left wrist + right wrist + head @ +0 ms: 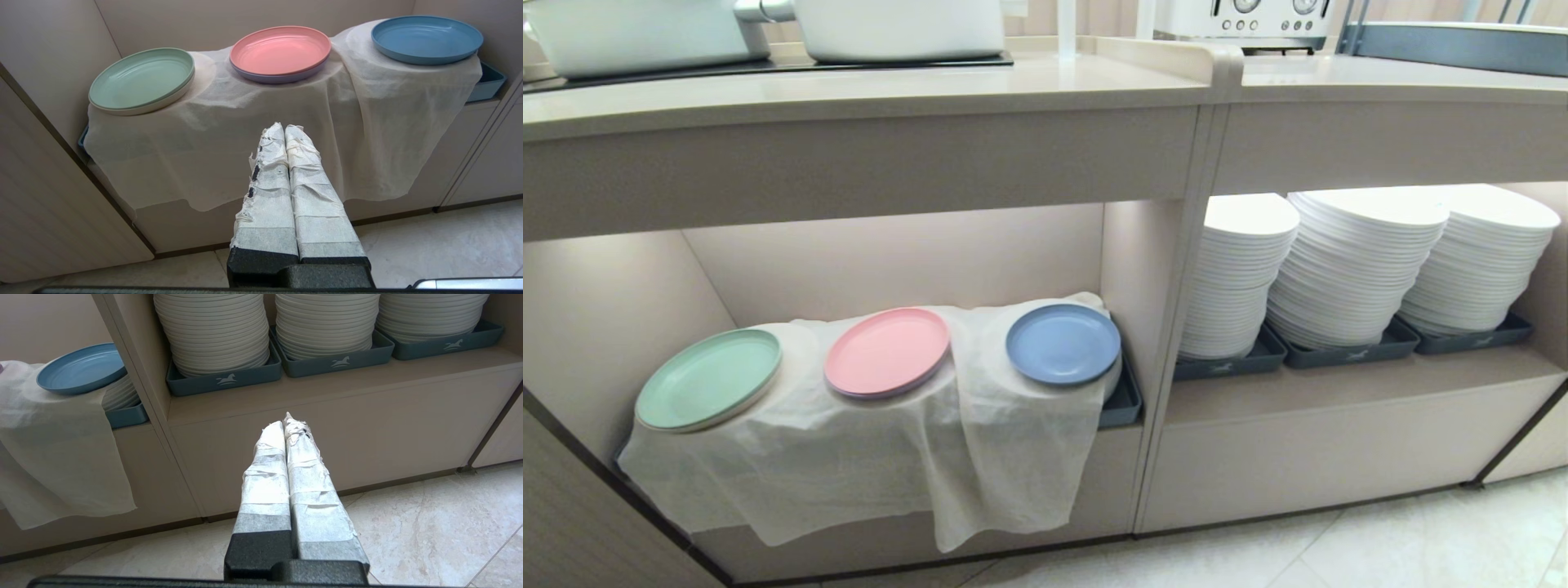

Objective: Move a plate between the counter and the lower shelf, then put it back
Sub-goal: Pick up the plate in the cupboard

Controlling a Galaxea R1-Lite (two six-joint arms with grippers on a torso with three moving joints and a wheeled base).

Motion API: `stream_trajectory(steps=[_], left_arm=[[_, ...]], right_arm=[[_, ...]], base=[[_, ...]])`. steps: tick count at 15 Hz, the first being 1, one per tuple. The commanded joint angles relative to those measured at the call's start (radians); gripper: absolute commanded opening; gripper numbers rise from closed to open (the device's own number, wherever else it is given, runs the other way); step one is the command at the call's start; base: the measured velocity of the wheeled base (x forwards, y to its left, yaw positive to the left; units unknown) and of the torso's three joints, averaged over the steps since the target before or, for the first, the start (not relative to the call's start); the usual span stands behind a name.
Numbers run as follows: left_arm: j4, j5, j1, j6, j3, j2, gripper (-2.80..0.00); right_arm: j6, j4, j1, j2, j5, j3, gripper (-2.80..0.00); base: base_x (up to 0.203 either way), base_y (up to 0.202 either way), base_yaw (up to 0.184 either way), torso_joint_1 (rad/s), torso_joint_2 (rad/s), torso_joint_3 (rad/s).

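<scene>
The light blue plate point(1063, 343) point(427, 38) point(81, 368) lies flat on the white cloth point(866, 441) in the lower shelf point(890, 261), at its right end beside the divider. The beige counter point(849, 94) runs above, with a black cooktop panel point(768, 65). Neither arm shows in the head view. My left gripper point(284, 127) is shut and empty, held low in front of the draped cloth, well short of the plates. My right gripper point(285, 422) is also shut and empty, facing the panel under the white plate stacks.
A mint green plate point(709, 380) and a pink plate point(887, 351) share the cloth. Stacks of white plates point(1356, 261) in grey trays point(1339, 353) fill the right compartment. White pots point(898, 28) stand on the cooktop, a toaster point(1250, 20) on the adjoining top. Pale tiled floor point(1380, 547) lies below.
</scene>
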Motion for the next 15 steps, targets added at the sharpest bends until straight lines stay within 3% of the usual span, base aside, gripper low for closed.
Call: stream_trajectory(steps=[1, 15], left_arm=[[-0.001, 0.0, 0.0, 0.001, 0.0, 0.0, -2.8], [0.0, 0.0, 0.0, -0.004, 0.0, 0.0, -2.8]], right_arm=[[0.0, -0.001, 0.0, 0.0, 0.0, 0.0, -2.8], [0.0, -0.001, 0.0, 0.0, 0.0, 0.0, -2.8]], base=[[0.0, 0.0, 0.0, 0.0, 0.0, 0.0], [0.0, 0.0, 0.0, 0.0, 0.0, 0.0]])
